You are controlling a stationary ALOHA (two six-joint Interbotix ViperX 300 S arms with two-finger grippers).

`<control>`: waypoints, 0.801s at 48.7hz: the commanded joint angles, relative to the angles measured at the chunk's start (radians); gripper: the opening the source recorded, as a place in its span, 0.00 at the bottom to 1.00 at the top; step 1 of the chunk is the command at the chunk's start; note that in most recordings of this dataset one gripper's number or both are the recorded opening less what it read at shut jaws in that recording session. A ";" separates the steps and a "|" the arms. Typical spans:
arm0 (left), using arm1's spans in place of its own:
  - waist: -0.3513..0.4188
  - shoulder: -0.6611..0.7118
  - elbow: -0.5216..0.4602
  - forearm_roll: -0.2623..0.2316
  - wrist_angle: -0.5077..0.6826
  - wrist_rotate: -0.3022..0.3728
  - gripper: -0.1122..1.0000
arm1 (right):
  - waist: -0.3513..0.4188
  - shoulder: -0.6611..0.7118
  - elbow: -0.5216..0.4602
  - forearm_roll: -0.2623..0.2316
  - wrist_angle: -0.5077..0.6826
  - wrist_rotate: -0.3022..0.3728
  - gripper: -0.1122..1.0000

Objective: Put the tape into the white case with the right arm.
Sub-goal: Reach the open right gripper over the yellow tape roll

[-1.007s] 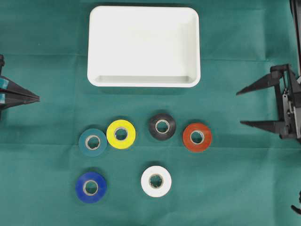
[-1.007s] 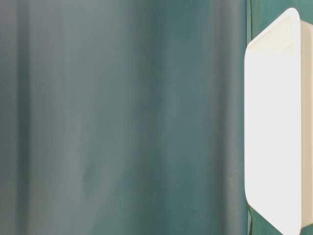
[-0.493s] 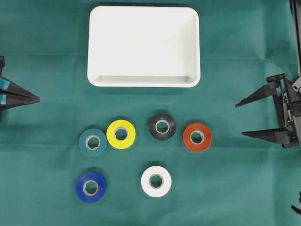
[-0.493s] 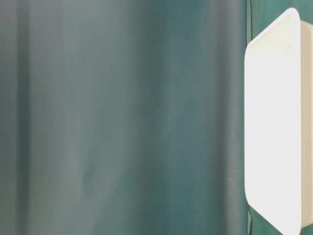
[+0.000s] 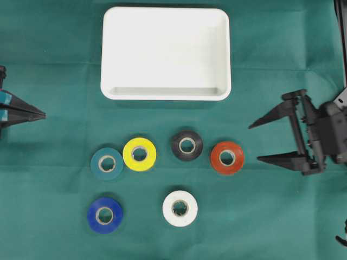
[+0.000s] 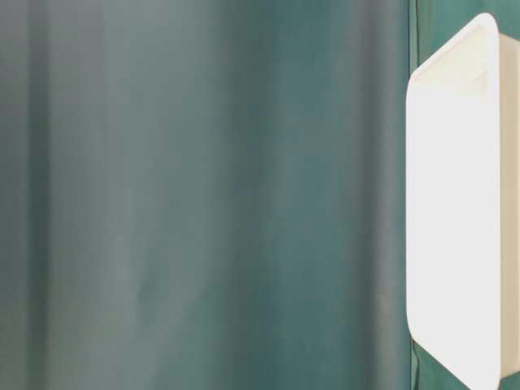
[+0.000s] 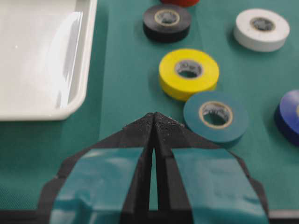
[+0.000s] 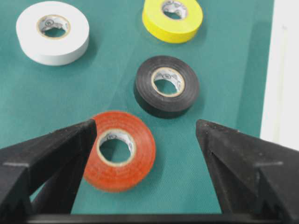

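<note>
The white case (image 5: 165, 54) lies empty at the back middle of the green cloth. Several tape rolls lie flat in front of it: red (image 5: 227, 169), black (image 5: 187, 156), yellow (image 5: 139, 166), teal (image 5: 107, 174), white (image 5: 180, 220) and blue (image 5: 105, 227). My right gripper (image 5: 254, 143) is open and empty, its tips just right of the red tape. In the right wrist view the red tape (image 8: 140, 158) lies by the left finger of the right gripper (image 8: 145, 123), off centre in the gap. My left gripper (image 5: 42, 114) rests shut at the left edge, holding nothing.
In the left wrist view the teal roll (image 7: 236, 126) and yellow roll (image 7: 205, 77) lie just beyond the left gripper (image 7: 154, 114), with the case's corner (image 7: 70, 105) to the left. The table-level view shows only green cloth and the case (image 6: 455, 203).
The right gripper has moved left toward the red tape, still wide open. The left gripper and the tapes have stayed put.
</note>
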 commanded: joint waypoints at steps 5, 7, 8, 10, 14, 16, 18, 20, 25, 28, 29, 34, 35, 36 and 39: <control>-0.005 0.005 -0.005 -0.003 -0.005 -0.002 0.11 | 0.002 0.141 -0.098 -0.002 -0.055 0.002 0.80; -0.005 0.005 -0.005 -0.002 -0.005 -0.002 0.11 | 0.003 0.173 -0.117 -0.003 -0.066 0.002 0.80; -0.005 0.005 -0.003 -0.002 -0.005 -0.003 0.11 | 0.003 0.189 -0.127 -0.003 -0.069 0.002 0.80; -0.005 0.002 -0.002 -0.002 -0.005 -0.003 0.11 | 0.003 0.219 -0.150 -0.003 -0.077 0.002 0.80; -0.005 -0.017 0.006 -0.002 -0.005 -0.003 0.11 | 0.003 0.285 -0.199 -0.003 -0.086 0.002 0.80; -0.005 -0.028 0.014 -0.002 -0.005 -0.005 0.11 | 0.003 0.318 -0.227 -0.003 -0.086 0.002 0.80; -0.005 -0.043 0.025 -0.003 -0.005 -0.005 0.11 | 0.003 0.351 -0.255 -0.003 -0.086 0.002 0.80; -0.005 -0.063 0.035 -0.003 -0.005 -0.008 0.11 | 0.003 0.393 -0.288 -0.003 -0.086 0.002 0.80; -0.005 -0.114 0.063 -0.003 -0.005 -0.008 0.11 | 0.003 0.472 -0.357 -0.003 -0.086 0.002 0.80; -0.005 -0.143 0.071 -0.002 -0.005 -0.008 0.11 | 0.003 0.515 -0.397 -0.003 -0.087 0.002 0.80; -0.005 -0.152 0.072 -0.002 -0.005 -0.006 0.11 | 0.002 0.529 -0.411 -0.003 -0.087 0.002 0.80; -0.005 -0.184 0.083 -0.003 -0.005 -0.006 0.11 | 0.003 0.594 -0.472 -0.003 -0.087 0.002 0.80; -0.005 -0.186 0.083 -0.002 -0.005 -0.006 0.11 | 0.005 0.606 -0.485 -0.002 -0.086 0.002 0.80; -0.005 -0.184 0.083 -0.002 -0.005 -0.006 0.11 | 0.005 0.618 -0.497 -0.003 -0.086 0.002 0.80; -0.005 -0.183 0.084 -0.003 -0.005 -0.006 0.11 | 0.006 0.653 -0.534 -0.003 -0.086 0.003 0.80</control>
